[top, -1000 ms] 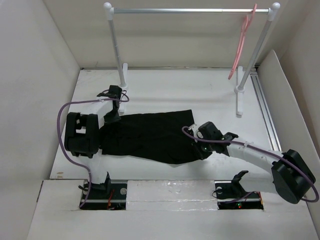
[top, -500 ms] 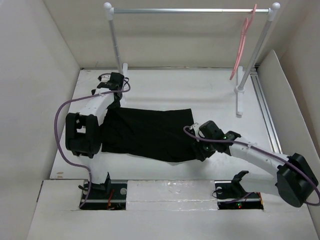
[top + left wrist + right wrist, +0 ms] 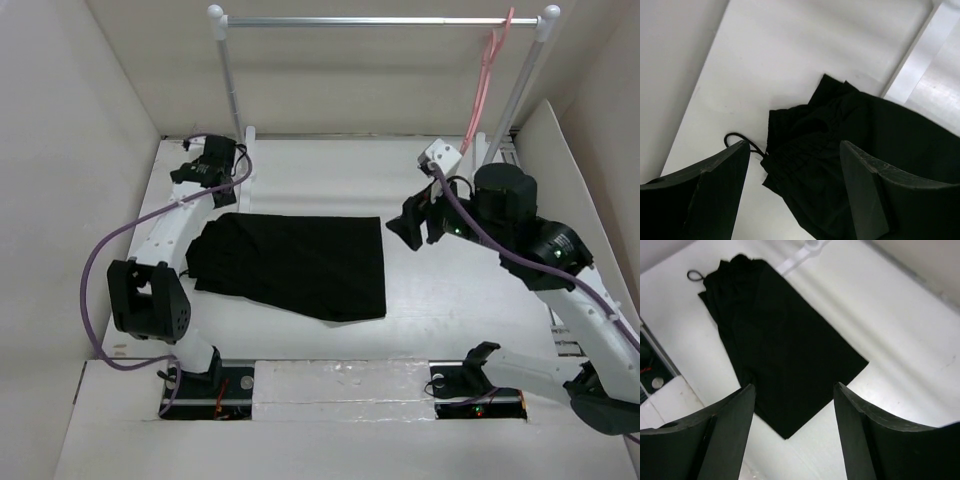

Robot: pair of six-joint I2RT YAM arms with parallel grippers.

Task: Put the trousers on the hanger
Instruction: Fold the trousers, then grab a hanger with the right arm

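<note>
Losing the lower end of the hanger (image 3: 484, 85) behind the right arm (image 3: 505, 205), upper right of the top view. Cropping the trousers (image 3: 880, 145) at the left wrist view's lower right edge; hiding one drawstring (image 3: 732, 136) end behind a finger (image 3: 715, 190), lower left.

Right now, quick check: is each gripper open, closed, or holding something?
Left gripper: open, holding nothing, not touching the trousers.
Right gripper: open, holding nothing.

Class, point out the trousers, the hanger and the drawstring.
trousers (image 3: 300, 262), top view, middle of the cloth
hanger (image 3: 481, 90), top view, pink side arm
drawstring (image 3: 734, 134), left wrist view, its loop
</note>
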